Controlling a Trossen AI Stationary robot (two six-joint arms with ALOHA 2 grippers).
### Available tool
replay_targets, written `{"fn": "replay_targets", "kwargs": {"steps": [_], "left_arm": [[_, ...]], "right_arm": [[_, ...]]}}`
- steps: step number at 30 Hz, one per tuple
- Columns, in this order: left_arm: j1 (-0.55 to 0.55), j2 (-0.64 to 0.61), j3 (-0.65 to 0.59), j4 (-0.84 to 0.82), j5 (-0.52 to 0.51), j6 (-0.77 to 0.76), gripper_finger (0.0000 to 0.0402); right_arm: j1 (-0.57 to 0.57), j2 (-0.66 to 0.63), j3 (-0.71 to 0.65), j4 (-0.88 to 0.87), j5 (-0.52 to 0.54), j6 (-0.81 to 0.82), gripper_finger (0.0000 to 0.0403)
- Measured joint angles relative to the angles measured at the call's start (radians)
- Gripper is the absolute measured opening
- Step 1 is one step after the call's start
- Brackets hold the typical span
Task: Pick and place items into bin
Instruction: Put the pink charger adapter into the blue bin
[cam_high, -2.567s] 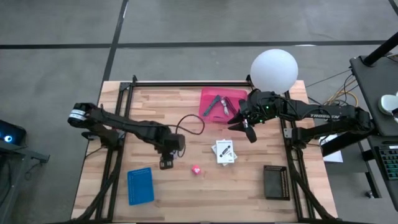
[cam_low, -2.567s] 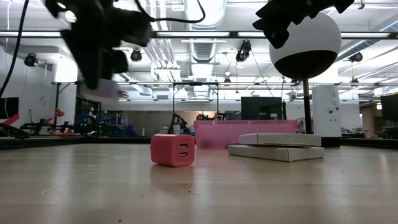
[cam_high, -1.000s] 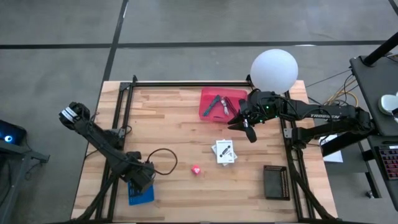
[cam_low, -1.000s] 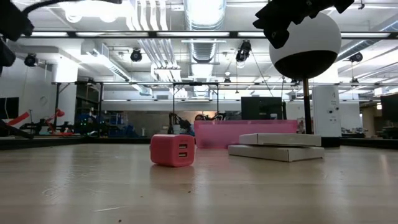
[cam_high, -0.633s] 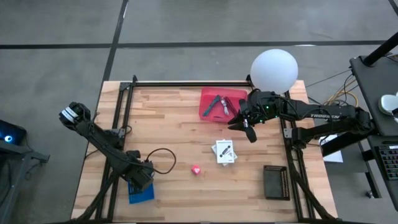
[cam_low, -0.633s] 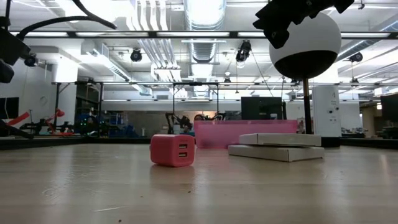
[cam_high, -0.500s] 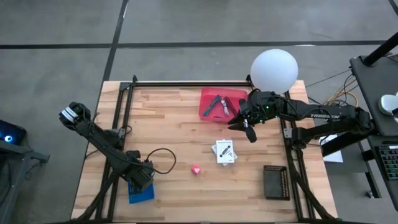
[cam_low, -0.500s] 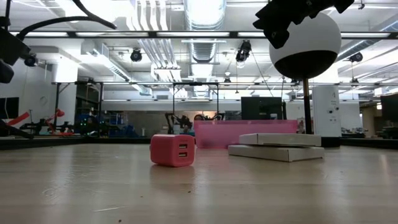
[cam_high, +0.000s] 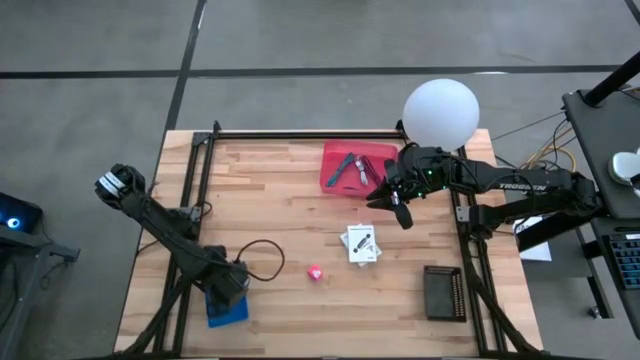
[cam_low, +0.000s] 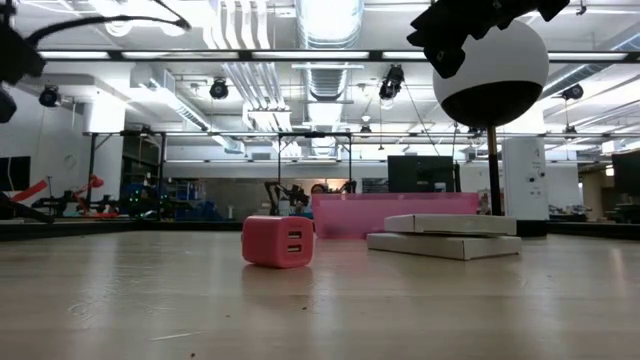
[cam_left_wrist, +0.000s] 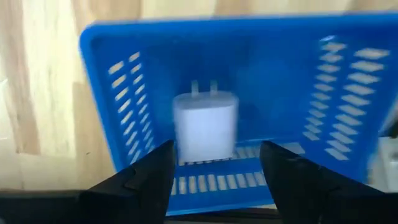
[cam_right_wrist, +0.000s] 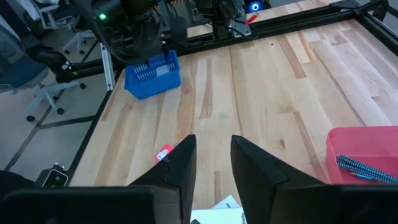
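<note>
My left gripper (cam_high: 228, 287) hangs open over the blue slotted bin (cam_high: 228, 312) at the table's near-left corner. In the left wrist view its fingers (cam_left_wrist: 214, 149) stand on either side of a white plug-in charger (cam_left_wrist: 205, 127) that lies on the bin's floor (cam_left_wrist: 106, 124). A black cord (cam_high: 262, 258) loops from my left wrist over the table. My right gripper (cam_high: 397, 208) waits mostly shut in the air beside the pink tray (cam_high: 330, 150), its fingers slightly apart in the right wrist view (cam_right_wrist: 211, 142). A small pink cube charger (cam_high: 315, 272) (cam_low: 277, 241) sits flat on the wood.
White flat boxes with black print (cam_high: 361, 243) (cam_low: 450, 232) are stacked mid-table. The pink tray holds a few thin tools (cam_high: 350, 168). A black box (cam_high: 443, 292) sits near right, and a white globe lamp (cam_high: 440, 112) stands at the far right. Bare wood lies between the bin and the cube.
Since the earliest frame my left gripper has swung from mid-table to the near-left corner over the blue bin, and the black cord has trailed along with it. Over the last second it has stayed there but is now moving. The right arm has not moved.
</note>
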Motion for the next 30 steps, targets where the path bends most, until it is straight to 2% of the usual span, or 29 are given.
{"fn": "replay_targets", "kwargs": {"steps": [5, 9, 12, 14, 18, 22, 25, 30], "left_arm": [[0.014, 0.0, 0.073, 0.001, -0.025, 0.0, 0.0218], [0.037, 0.0, 0.117, 0.005, -0.12, 0.027, 0.0218], [0.066, 0.0, 0.138, 0.056, -0.212, 0.139, 0.0218], [0.091, 0.0, 0.139, 0.144, -0.251, 0.277, 0.0218], [0.157, 0.005, 0.134, 0.29, -0.252, 0.492, 0.0219], [0.248, 0.027, 0.138, 0.312, -0.25, 0.575, 0.0219], [0.317, 0.035, 0.142, 0.377, -0.177, 0.645, 0.0226], [0.394, 0.068, 0.14, 0.471, -0.138, 0.801, 0.026]], "right_arm": [[0.0, 0.0, 0.0, 0.0, 0.0, 0.007, 0.0089], [0.0, 0.001, 0.0, 0.0, 0.0, 0.005, 0.0083], [0.0, 0.001, 0.0, 0.0, 0.0, 0.003, 0.0082], [0.0, 0.001, 0.0, 0.0, 0.0, 0.005, 0.0083], [0.0, 0.001, 0.0, 0.0, 0.0, 0.007, 0.0089], [0.0, 0.001, 0.0, 0.0, 0.0, 0.016, 0.0095], [0.0, 0.001, 0.0, 0.0, 0.0, 0.032, 0.0097], [0.0, 0.001, 0.0, -0.001, 0.0, 0.034, 0.0101]]}}
